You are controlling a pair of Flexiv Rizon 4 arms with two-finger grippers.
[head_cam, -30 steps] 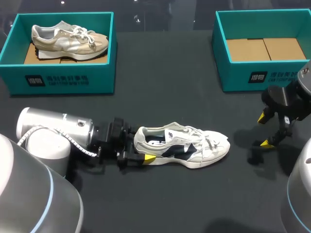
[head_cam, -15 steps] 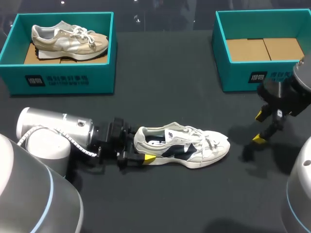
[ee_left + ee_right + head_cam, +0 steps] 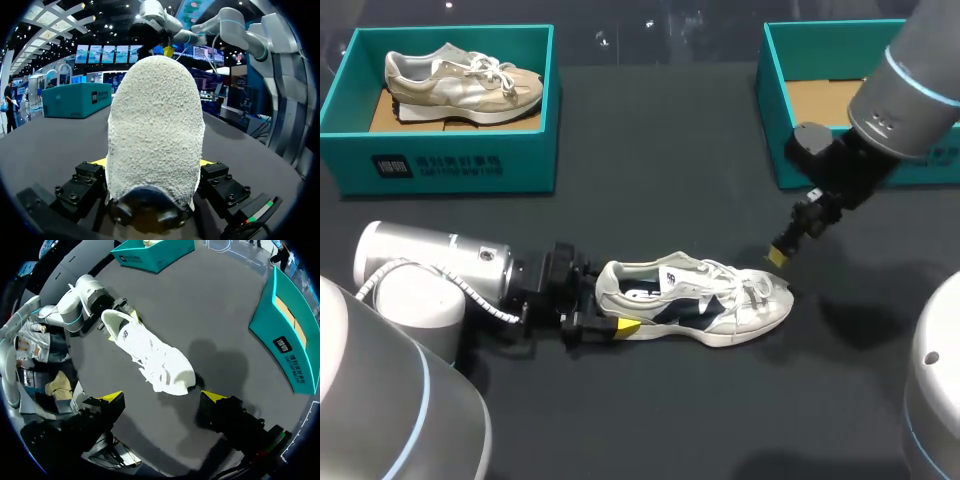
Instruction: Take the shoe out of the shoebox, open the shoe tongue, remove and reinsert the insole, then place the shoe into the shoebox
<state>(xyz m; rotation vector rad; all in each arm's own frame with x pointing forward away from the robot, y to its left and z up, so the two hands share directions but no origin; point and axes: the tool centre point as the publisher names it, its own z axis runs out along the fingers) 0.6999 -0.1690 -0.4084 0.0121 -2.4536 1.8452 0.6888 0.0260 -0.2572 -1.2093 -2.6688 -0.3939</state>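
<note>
White shoe [image 3: 720, 305] stood on table [image 3: 650, 200], heel clamped by left gripper [image 3: 610, 312], right gripper [image 3: 782, 252] held spread open above toe.

Up at ten o'clock on the dark table [image 3: 660, 150] sits a teal box [image 3: 440, 160], open at the top. There's a beige shoe [image 3: 460, 80] lying inside it, toe towards three o'clock, heel towards nine. Brown cardboard [image 3: 385, 112] lines the box floor under it, and black print marks the near wall.
</note>
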